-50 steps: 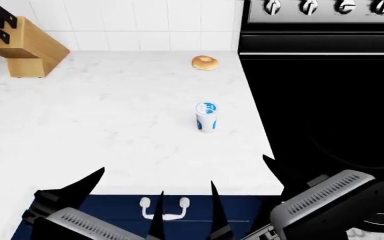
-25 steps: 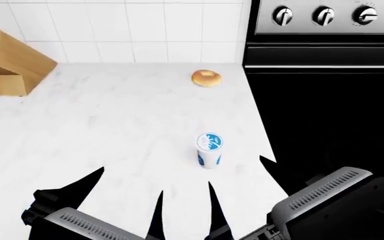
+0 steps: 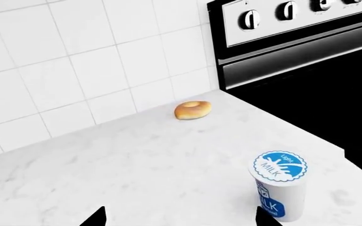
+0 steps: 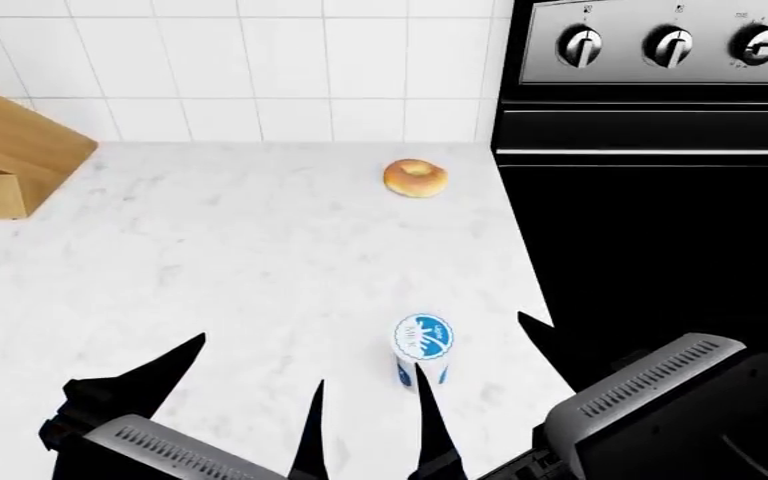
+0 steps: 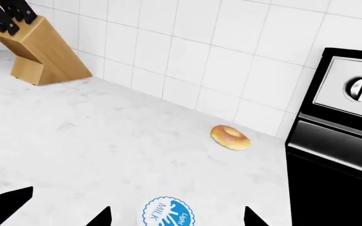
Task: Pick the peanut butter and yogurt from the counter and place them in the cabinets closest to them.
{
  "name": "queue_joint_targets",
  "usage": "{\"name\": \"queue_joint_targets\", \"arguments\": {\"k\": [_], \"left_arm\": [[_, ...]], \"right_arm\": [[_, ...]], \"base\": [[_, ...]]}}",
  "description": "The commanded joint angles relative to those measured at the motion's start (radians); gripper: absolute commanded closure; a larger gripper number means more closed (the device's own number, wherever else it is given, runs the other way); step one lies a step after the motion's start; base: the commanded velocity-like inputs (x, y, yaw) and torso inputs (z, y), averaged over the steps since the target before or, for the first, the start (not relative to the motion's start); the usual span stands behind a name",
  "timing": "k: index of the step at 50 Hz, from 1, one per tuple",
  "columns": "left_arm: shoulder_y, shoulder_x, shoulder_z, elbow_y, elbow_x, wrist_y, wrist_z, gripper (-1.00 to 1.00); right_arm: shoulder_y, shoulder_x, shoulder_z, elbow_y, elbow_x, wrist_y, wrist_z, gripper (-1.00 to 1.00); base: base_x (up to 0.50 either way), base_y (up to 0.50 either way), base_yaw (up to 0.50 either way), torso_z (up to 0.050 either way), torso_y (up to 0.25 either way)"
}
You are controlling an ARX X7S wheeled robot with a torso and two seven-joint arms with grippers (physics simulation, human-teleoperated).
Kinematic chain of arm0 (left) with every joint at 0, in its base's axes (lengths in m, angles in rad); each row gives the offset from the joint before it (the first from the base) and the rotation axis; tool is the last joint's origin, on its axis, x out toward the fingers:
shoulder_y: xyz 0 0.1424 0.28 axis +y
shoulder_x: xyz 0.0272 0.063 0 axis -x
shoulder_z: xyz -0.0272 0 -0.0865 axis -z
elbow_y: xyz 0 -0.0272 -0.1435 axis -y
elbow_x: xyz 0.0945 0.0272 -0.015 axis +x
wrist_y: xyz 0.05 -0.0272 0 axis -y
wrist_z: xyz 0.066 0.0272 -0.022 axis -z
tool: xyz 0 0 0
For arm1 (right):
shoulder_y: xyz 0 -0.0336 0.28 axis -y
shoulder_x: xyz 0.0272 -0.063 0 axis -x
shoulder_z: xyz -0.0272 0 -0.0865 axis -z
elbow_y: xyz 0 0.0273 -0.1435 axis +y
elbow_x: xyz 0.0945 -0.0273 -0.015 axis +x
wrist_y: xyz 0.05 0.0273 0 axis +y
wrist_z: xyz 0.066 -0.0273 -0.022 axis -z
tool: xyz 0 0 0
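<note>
Reaching for the yogurt is judged to be the step in hand, with neither gripper yet closed on anything. At the left, the left gripper (image 4: 257,395) is seen spread wide and empty above the counter (image 4: 197,260). Further right, the yogurt (image 4: 422,351) stands upright near the counter's front edge and close to its right edge by the stove (image 4: 651,200), just at the right gripper (image 4: 475,360), also wide and empty. The cup should be centred between the tips before closing. No peanut butter is seen.
</note>
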Motion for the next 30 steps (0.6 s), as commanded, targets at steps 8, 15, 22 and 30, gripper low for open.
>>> {"name": "queue_joint_targets", "arguments": {"k": [8, 15, 22, 30], "left_arm": [[-0.013, 0.001, 0.004, 0.000, -0.006, 0.002, 0.000, -1.00], [-0.015, 0.005, -0.004, 0.000, -0.015, -0.002, 0.000, -1.00], [-0.012, 0.007, -0.011, 0.000, -0.018, -0.004, 0.000, -1.00], [-0.015, 0.005, -0.006, 0.000, -0.014, -0.002, 0.000, -1.00]], "right_arm": [[0.000, -0.007, -0.009, 0.003, -0.001, -0.011, -0.004, -1.00], [0.016, -0.030, -0.009, -0.011, 0.021, -0.029, -0.021, -1.00], [0.026, -0.112, 0.018, 0.020, 0.108, -0.061, -0.050, -1.00], [0.031, -0.175, 0.047, 0.087, 0.209, -0.097, -0.110, -1.00]], "base": [[0.11, 0.00, 0.00, 0.000, 0.001], [0.00, 0.00, 0.00, 0.000, 0.000], [0.00, 0.00, 0.00, 0.000, 0.000], [0.00, 0.00, 0.00, 0.000, 0.000]]}}
